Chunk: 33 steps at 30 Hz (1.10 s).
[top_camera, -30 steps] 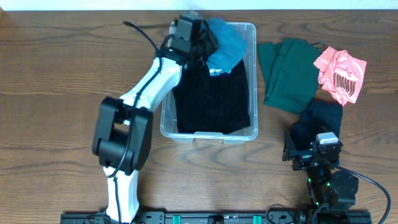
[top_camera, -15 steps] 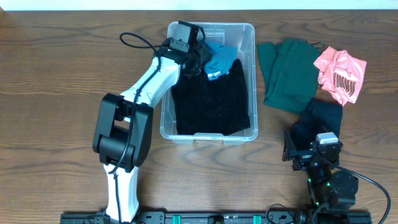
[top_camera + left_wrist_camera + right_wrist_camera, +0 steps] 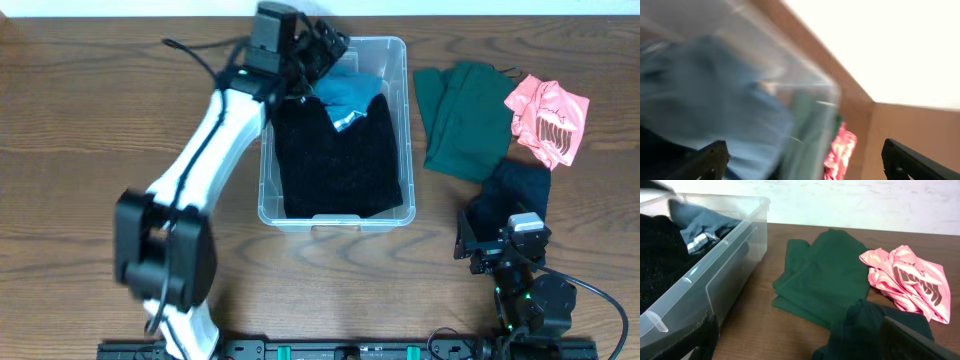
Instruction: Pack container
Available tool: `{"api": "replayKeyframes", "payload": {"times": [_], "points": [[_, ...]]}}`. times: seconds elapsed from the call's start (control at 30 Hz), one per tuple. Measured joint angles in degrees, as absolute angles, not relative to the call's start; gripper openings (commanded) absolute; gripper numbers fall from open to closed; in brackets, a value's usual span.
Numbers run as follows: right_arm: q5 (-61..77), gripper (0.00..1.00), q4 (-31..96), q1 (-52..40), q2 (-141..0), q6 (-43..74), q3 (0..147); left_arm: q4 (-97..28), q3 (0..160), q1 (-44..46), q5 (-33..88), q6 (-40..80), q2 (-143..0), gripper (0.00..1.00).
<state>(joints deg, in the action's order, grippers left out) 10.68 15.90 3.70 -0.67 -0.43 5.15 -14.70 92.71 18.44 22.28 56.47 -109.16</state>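
Container is seen at table ctr, upright, no lid on, long axis running away from the robot. Inside, a black knit garment is spread over most of the base. A teal garment is bunched at the far end, partly on top of the black one.

L gripper is held above the container's far-left corner, fingers spread, nothing pinched. The wrist view agrees, though it is badly blurred. R gripper is parked low at the near-right of the table, likewise spread wide w/ nothing held. A dark navy garment is lying just in front of it.

Three pieces are left outside. Besides the navy one, a dark green garment is laid just beside the container's right wall, and a pink printed garment is touching the green one's outer edge. Packing is judged approx half done.

Handling: the container is judged light, thin clear plastic. It looks stiff enough at the rim, but the walls are likely to flex & slip under smooth pads. If it must be steadied or shifted, the rounded rim on a long side is the best hold, one finger inside, one outside. The stepped corners are judged a poorer grip.
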Motion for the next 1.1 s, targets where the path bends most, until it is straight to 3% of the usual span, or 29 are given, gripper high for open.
{"api": "replayKeyframes", "payload": {"times": [0.17, 0.5, 0.9, 1.1], "points": [[10.68, 0.99, 15.90, 3.70, -0.67, -0.43, 5.15, -23.83, 92.73, 17.63, 18.52, 47.03, -98.26, 0.98], [10.68, 0.99, 15.88, 3.70, -0.67, -0.43, 5.15, -48.25, 92.95, 7.40, -4.45, 28.80, -86.15, 0.98], [10.24, 0.99, 14.24, 3.70, -0.67, -0.45, 5.08, -60.51, 92.95, -8.16, -9.89, 25.17, -86.15, 0.98], [12.27, 0.99, 1.19, 3.70, -0.84, 3.53, 4.84, -61.12, 92.95, -10.61, -10.33, 25.02, -86.15, 0.98]]}}
